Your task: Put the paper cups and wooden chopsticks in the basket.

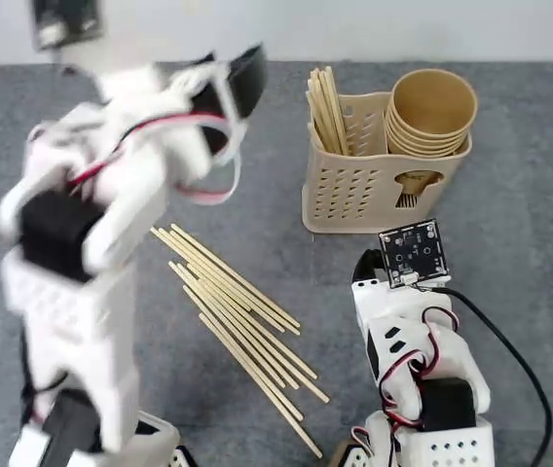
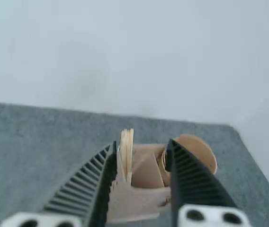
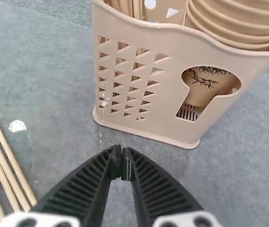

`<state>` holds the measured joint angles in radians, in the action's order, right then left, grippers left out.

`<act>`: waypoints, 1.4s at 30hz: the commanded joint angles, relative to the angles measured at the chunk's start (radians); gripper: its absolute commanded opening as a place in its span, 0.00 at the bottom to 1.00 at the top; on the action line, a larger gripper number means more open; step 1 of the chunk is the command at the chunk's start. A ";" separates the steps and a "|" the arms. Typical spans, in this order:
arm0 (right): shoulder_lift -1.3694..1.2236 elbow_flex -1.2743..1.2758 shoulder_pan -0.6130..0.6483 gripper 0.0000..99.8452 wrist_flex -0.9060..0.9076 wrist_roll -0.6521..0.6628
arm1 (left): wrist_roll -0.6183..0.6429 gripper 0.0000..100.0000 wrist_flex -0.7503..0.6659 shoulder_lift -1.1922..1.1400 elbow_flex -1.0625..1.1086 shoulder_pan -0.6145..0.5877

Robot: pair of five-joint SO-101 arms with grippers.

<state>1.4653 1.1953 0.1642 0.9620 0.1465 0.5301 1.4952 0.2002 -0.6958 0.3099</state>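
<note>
Grey felt tabletop, white wall behind. Beige basket (image 1: 354, 195) at far centre: paper cups (image 1: 434, 109) stacked in one compartment, upright chopsticks (image 1: 327, 107) in the other. Loose chopsticks (image 1: 238, 316) flat on table between arms, apart from basket, long axis diagonal, far-left to near-right. Left gripper (image 2: 141, 184) raised, jaws apart, empty, aimed at basket. Right gripper (image 3: 121, 163) low, jaws closed on nothing, near basket front, loose bundle on its left. Judgement: right gripper nearer; grasp should cross the sticks' axis.
</note>
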 commanded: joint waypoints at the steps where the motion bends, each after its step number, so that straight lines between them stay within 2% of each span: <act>1: 0.002 -0.023 0.058 0.01 0.013 0.028 | -0.006 0.09 0.095 0.121 -0.041 -0.018; 5: -0.041 -0.112 0.165 0.01 0.102 0.084 | -0.006 0.02 0.230 0.192 -0.041 -0.081; 7: -0.113 -0.181 0.219 0.01 0.145 0.087 | -0.006 0.01 0.262 0.221 -0.012 -0.117; 13: -0.490 -0.434 0.420 0.05 0.252 0.089 | -0.006 0.01 0.256 0.400 0.344 -0.232; 17: -0.753 -0.589 0.499 0.05 0.277 0.089 | -0.006 0.01 0.247 0.551 0.549 -0.341; 21: -0.987 -0.712 0.512 0.05 0.245 0.150 | -0.006 0.01 0.170 0.697 0.753 -0.465; 25: -1.207 -0.847 0.512 0.06 0.228 0.172 | -0.008 0.01 0.034 0.809 1.018 -0.534; 31: -1.509 -1.057 0.512 0.19 0.223 0.172 | -0.008 0.02 -0.173 0.913 1.388 -0.551; 35: -1.684 -1.180 0.516 0.17 0.171 0.172 | -0.012 0.02 -0.249 0.950 1.509 -0.557; 42: -1.905 -1.286 0.567 0.16 0.099 0.173 | -0.041 0.02 -0.330 0.957 1.621 -0.689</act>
<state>-0.4158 -0.0107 0.7058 1.0879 0.3076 0.5148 1.2098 1.1393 0.9076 -0.3314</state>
